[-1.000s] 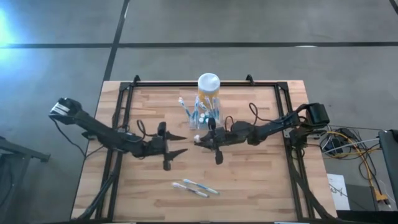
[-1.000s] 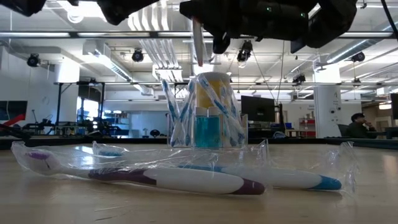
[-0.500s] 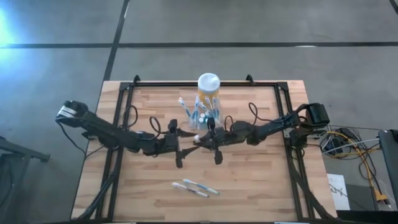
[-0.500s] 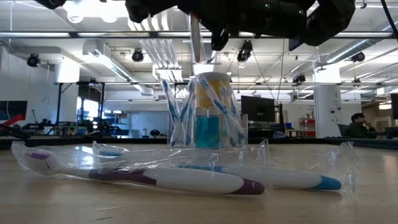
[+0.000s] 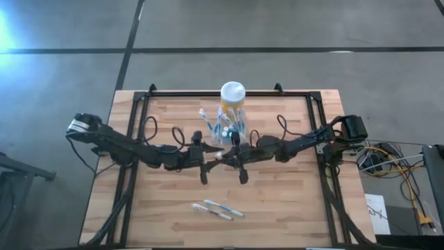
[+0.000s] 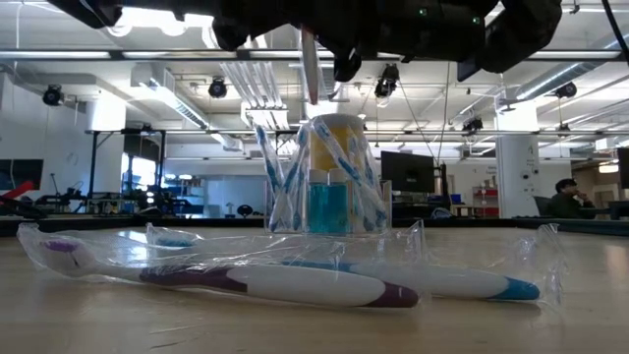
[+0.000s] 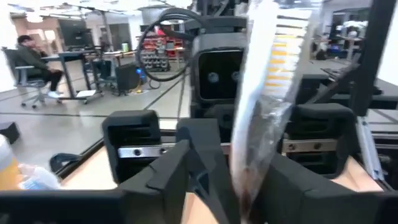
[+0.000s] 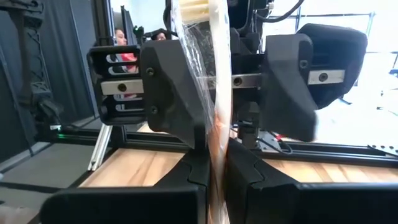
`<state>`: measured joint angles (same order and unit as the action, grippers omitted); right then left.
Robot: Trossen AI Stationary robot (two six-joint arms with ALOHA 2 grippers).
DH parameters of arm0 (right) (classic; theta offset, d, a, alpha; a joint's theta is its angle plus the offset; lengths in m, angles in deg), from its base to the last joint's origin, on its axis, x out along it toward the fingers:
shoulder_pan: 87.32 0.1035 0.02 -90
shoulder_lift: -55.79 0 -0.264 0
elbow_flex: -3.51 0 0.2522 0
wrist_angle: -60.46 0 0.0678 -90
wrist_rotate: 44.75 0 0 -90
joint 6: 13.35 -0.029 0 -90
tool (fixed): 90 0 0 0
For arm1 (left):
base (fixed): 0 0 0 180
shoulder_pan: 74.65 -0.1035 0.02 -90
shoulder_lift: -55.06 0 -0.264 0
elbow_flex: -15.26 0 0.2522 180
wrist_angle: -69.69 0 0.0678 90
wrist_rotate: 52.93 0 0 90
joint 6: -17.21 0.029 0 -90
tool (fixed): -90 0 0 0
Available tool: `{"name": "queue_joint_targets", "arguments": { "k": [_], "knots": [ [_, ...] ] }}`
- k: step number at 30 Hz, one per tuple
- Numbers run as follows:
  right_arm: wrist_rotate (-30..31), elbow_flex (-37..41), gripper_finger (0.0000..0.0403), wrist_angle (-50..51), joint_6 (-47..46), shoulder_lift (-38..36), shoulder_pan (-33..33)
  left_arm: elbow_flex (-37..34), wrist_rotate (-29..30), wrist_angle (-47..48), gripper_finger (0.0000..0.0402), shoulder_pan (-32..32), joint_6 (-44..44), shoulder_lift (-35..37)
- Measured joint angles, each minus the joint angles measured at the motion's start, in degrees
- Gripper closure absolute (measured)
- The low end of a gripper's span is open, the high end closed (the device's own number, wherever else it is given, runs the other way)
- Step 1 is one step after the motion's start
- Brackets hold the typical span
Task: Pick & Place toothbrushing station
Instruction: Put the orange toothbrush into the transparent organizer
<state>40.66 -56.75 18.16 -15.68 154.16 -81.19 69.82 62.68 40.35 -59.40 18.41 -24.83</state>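
Slatted wooden table; both dark arms meet mid-table. Clear plastic toothbrushing station stands far centre, just before the yellow white-lidded jar. Right gripper clamped on a wrapped orange-bristled toothbrush. Left gripper: fingers apart either side of that brush. Two wrapped toothbrushes lie near edge; purple and teal handles show in low view.
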Motion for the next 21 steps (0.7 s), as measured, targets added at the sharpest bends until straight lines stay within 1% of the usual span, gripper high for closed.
{"name": "queue_joint_targets", "arguments": {
  "k": [4, 8, 13, 16, 21],
  "knots": [
    [-0.1, 0.0, 0.0390, 0.2, 0.0, 0.1, 0.1, 0.0, -1.7, -0.5, 0.0295, -0.2, 0.0, -0.7],
    [0.2, 0.0, 0.0390, 0.4, 0.5, 0.1, 0.1, 0.0, -1.7, -0.5, 0.0373, -0.2, -0.6, -0.9],
    [-0.8, 0.0, 0.0388, 1.3, -0.2, 0.0, 0.2, 0.0, -2.6, 0.3, 0.0377, 0.0, -0.6, 0.0],
    [-2.4, -0.2, 0.0374, 3.2, -1.7, -0.4, 0.2, -0.2, -2.7, 1.8, 0.0377, 0.4, 0.3, 1.8],
    [-2.8, -0.1, 0.0346, 4.4, -5.8, -0.7, 0.1, -0.3, -3.3, 6.4, 0.0377, 0.5, 0.6, 9.1]
  ]
}}
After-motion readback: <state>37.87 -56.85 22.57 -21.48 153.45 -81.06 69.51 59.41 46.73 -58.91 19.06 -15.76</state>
